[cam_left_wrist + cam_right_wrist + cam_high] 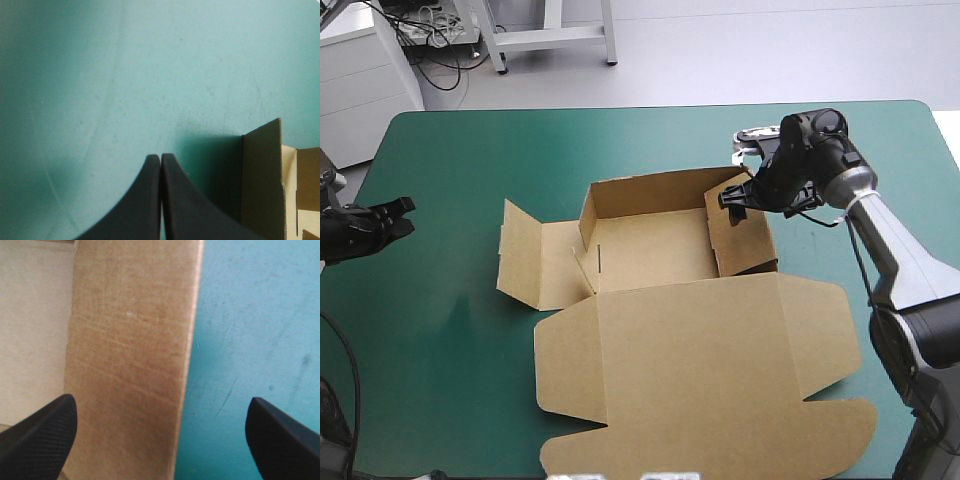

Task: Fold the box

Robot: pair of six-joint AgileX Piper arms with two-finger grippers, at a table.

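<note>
**Right tool straddles the box's right wall; left tool sits far off**

The box (620, 245) lies in the middle of the counter (450, 380), part-formed: its back wall (650, 195) and right wall (745, 240) stand up, its left flap (520, 250) is only half raised, and the big lid (710, 350) lies flat toward you.

Your right tool (738, 200) hangs over the far end of the right wall. It is wide open and holds nothing. In the right wrist view the wall (130, 365) runs straight ahead between the fingers, with one finger (45, 435) on the box's inner side and the other (280, 435) over the teal-green cover outside. The wall's long axis points along the tool, from the near to the far side of the counter, and the board lies closer to the inner finger.

Your left tool (400, 215) is at the counter's left edge, fingers pressed together, empty, and well apart from the box. Its own view shows only the left flap (261, 175) off to one side ahead of it.

The right arm is plainly the nearer one, so the next move on that wall likely belongs to it. The left flap is the left arm's to reach.
</note>
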